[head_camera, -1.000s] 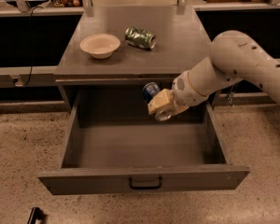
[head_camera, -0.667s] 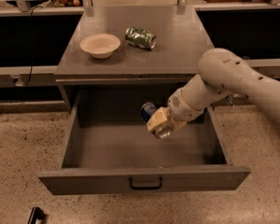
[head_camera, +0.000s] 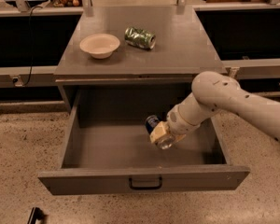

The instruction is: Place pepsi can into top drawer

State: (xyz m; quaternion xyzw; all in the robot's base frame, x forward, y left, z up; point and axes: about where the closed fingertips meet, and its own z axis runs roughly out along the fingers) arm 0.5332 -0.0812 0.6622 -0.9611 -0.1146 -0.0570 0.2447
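The pepsi can (head_camera: 152,122) is dark blue with a silver end and sits in my gripper (head_camera: 159,133), which is opening to release it. The gripper hangs inside the open top drawer (head_camera: 107,148), low over the drawer floor, right of its middle. The can is tilted, its blue top pointing up and left. The drawer is pulled fully out, with a flat grey front panel and a small black handle (head_camera: 145,183). My white arm (head_camera: 224,99) reaches in from the right.
A cream bowl (head_camera: 100,45) and a green dented can (head_camera: 140,37) lie on the grey cabinet top (head_camera: 186,41). Dark shelving runs along the back. The floor is speckled stone.
My gripper has moved almost straight down with the can, from near the drawer's back right edge to deeper inside the drawer.
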